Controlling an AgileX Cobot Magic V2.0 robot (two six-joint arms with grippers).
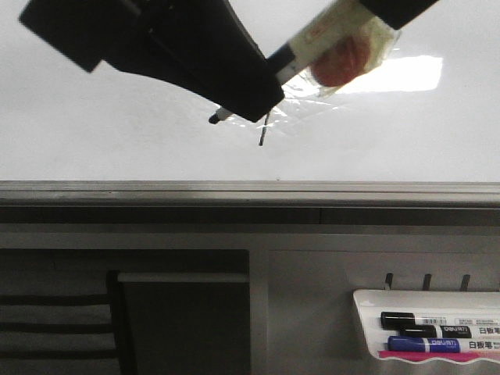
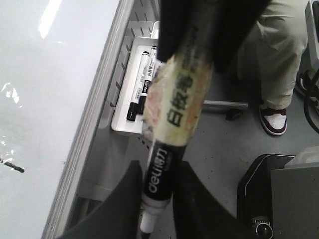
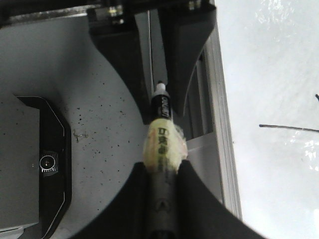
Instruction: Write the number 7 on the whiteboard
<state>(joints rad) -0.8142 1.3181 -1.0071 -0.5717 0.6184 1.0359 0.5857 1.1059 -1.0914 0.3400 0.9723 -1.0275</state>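
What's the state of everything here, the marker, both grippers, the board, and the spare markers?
Marker: uncapped, held by both grippers.
Left gripper: shut on marker near the tip.
Right gripper: shut on marker's taped end.
Whiteboard: glossy, mostly blank.
Number 7: one thin slanted stroke shows, looks unfinished.
Spare markers: capped, lying in tray.

The marker (image 2: 160, 174) in the left wrist view says "deli" in white on its black end, and big Chinese signs sit higher up under the tape (image 2: 179, 99). In the front view, the pens in the tray (image 1: 367, 312) have labels with Chinese signs too. The other words are too small to read.
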